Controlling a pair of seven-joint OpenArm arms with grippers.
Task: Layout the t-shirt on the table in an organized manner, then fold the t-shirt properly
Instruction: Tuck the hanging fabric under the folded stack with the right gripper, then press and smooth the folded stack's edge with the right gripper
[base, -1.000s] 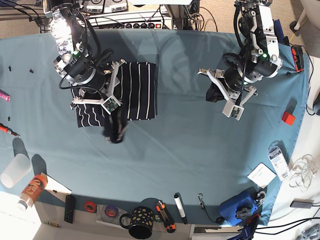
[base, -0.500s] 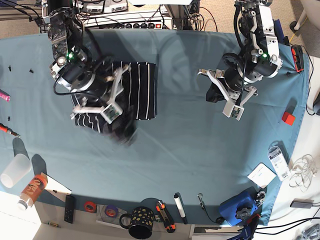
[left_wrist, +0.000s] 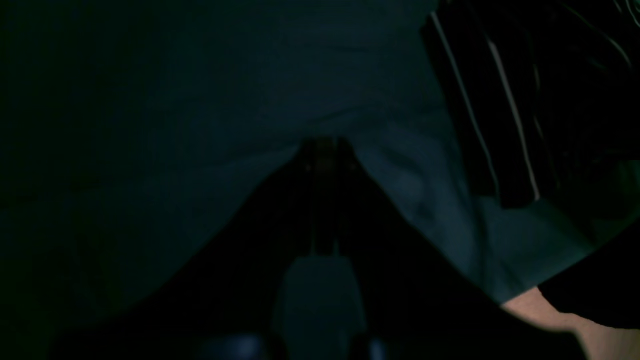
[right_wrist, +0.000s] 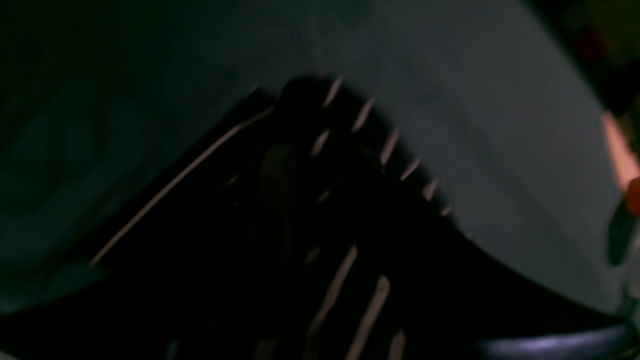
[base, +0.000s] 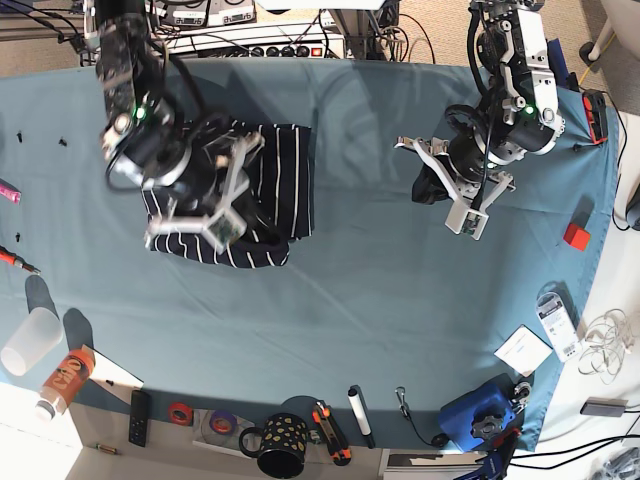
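The t-shirt (base: 280, 190), dark with thin white stripes, lies as a folded block on the left half of the teal table (base: 380, 300). My right gripper (base: 250, 225) sits over the shirt's lower part and is part open. In the right wrist view striped fabric (right_wrist: 350, 280) shows between the dark fingers. My left gripper (base: 427, 188) hovers to the right, apart from the shirt. In the left wrist view it (left_wrist: 325, 150) is shut on nothing above the cloth, with the shirt's edge (left_wrist: 500, 100) at the upper right.
Along the front edge stand a dotted black mug (base: 280, 445), tape rolls (base: 180, 412), a clear cup (base: 28, 340) and an orange bottle (base: 65, 380). A red block (base: 576, 236), a white card (base: 523, 350) and a blue tool (base: 480, 415) lie at the right.
My right arm has moved up a little, and a striped flap now lies along the shirt's lower right. The left arm has not moved.
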